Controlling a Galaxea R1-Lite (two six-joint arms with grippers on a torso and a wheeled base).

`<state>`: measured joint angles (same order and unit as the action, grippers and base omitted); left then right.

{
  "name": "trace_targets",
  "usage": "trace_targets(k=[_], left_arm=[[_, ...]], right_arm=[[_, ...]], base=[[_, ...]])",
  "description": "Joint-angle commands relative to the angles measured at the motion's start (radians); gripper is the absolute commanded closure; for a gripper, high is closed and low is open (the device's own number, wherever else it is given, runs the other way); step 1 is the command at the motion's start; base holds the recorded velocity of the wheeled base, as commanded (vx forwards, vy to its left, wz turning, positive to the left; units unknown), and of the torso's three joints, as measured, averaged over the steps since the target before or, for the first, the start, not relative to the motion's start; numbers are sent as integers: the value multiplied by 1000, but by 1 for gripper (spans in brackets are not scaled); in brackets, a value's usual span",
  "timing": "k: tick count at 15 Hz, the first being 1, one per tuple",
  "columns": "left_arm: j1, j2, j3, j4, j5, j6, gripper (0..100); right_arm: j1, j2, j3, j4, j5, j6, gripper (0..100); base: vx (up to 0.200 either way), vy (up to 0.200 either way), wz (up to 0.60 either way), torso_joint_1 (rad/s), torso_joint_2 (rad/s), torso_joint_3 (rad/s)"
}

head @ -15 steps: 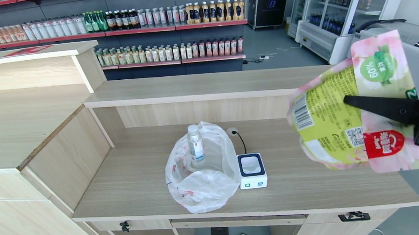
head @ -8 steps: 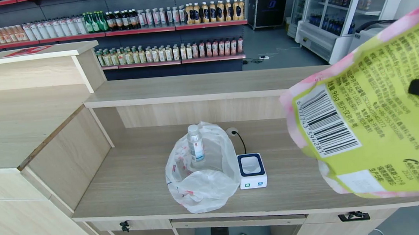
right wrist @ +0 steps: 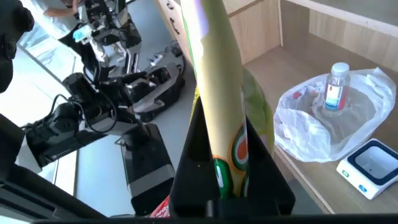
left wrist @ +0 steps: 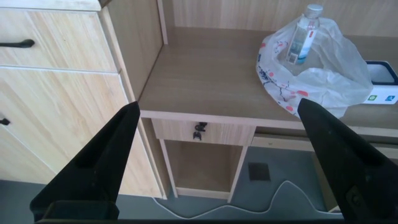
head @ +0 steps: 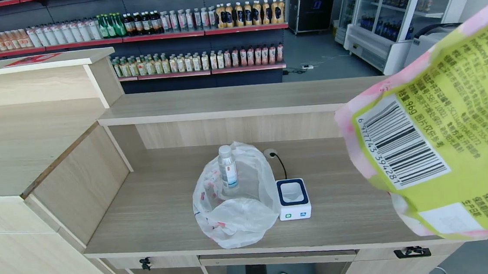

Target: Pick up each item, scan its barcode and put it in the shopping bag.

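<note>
1. The snack pouch (head: 444, 138) hangs in the air at the near right, above the right end of the surface (head: 354, 206). It is well apart from everything resting there.
2. The right gripper (right wrist: 225, 155) has its fingers (right wrist: 193, 155) closed on the pouch. The right wrist view shows them pinching it edge-on.
3. The step in hand looks like the scan of this item. Its barcode (head: 402, 144) faces up and away from the scanner (head: 293, 198).
4. The next move probably calls for keeping that printed face toward the head camera and bringing it closer. After that comes the drop into the shopping bag (head: 233, 227).
5. The pouch is flat, glossy film, slightly crinkled, with a pink border around a lime-green panel. It will likely flex, so the barcode may bow.
6. The scanner is a small white box with a dark-framed window. It sits just right of the bag, touching it or nearly so, and a black cable (head: 280, 164) runs to the far side.
7. The bag is thin, translucent white plastic, slumped with its mouth open. 1 clear bottle (head: 227, 166) with a white cap stands upright inside.
8. The surface is pale wood-grain laminate.
9. The left gripper (left wrist: 217, 104) is held high at the near left, off the surface edge. Its 2 fingers are spread wide and hold nothing.
</note>
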<state>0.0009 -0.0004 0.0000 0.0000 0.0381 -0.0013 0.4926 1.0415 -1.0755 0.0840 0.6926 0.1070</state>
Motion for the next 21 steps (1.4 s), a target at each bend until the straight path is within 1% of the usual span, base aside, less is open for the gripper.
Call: trace_targets(k=[1, 3, 4, 5, 6, 9, 11, 15, 21], left_arm=[[1, 0, 0, 0, 0, 0, 0], [1, 0, 0, 0, 0, 0, 0], [1, 0, 0, 0, 0, -2, 0], [1, 0, 0, 0, 0, 0, 0], [1, 0, 0, 0, 0, 0, 0], [1, 0, 0, 0, 0, 0, 0], [1, 0, 0, 0, 0, 0, 0], [1, 0, 0, 0, 0, -2, 0], [1, 0, 0, 0, 0, 0, 0]], right_arm=[[-3, -3, -24, 8, 2, 3, 100], [0, -5, -49, 52, 5, 6, 100], [11, -6, -75, 115, 15, 5, 100], [20, -8, -87, 135, 15, 3, 100], [49, -6, -121, 177, 15, 3, 100], [115, 31, -204, 198, 15, 0, 100], [136, 63, -253, 198, 13, 0, 100], [155, 52, -245, 221, 13, 0, 100], [155, 55, -245, 237, 10, -1, 100]], base=[[0, 0, 0, 0, 0, 0], [0, 0, 0, 0, 0, 0], [0, 0, 0, 0, 0, 0], [0, 0, 0, 0, 0, 0], [0, 0, 0, 0, 0, 0], [0, 0, 0, 0, 0, 0], [0, 0, 0, 0, 0, 0], [0, 0, 0, 0, 0, 0], [0, 0, 0, 0, 0, 0]])
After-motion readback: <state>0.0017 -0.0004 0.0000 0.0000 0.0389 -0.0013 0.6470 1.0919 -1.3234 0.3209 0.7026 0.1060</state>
